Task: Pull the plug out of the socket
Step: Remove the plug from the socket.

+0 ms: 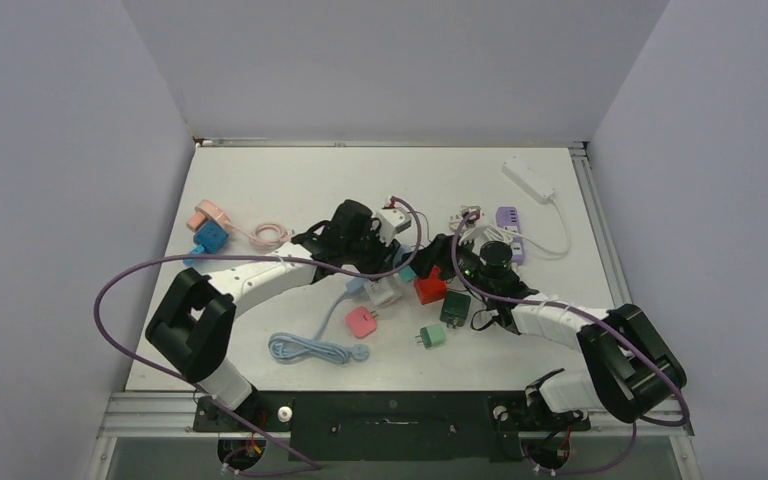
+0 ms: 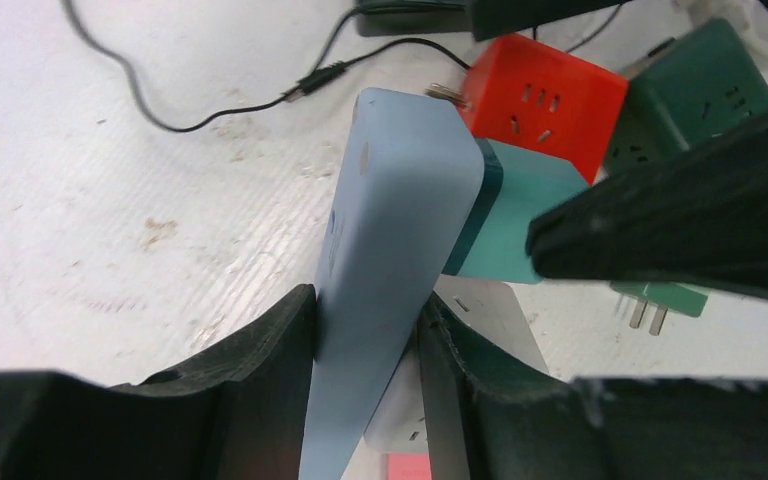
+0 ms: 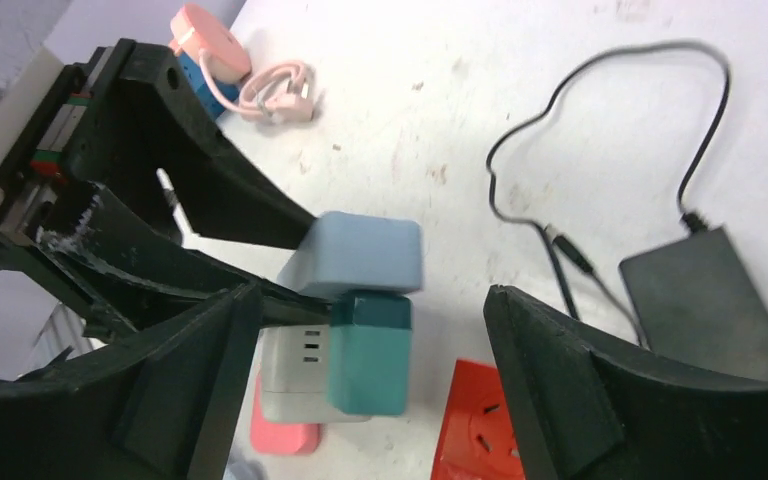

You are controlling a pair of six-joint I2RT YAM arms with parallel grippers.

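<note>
A light blue socket block (image 2: 390, 230) is pinched between the two fingers of my left gripper (image 2: 365, 320), which is shut on it and holds it above the table. A teal plug (image 2: 520, 215) sits plugged into the socket's end. In the right wrist view the socket (image 3: 360, 255) is above the plug (image 3: 370, 360). My right gripper (image 3: 370, 300) is open; its fingers stand wide on either side of the plug and touch nothing. From above, both grippers meet at the plug (image 1: 407, 273) mid-table.
Close under the plug lie a red cube socket (image 1: 430, 288), a white cube adapter (image 1: 385, 292), a pink adapter (image 1: 362, 321) and a dark green adapter (image 1: 454, 307). A black power brick (image 3: 705, 290) with its cable lies beyond. A purple power strip (image 1: 510, 232) is at the back right.
</note>
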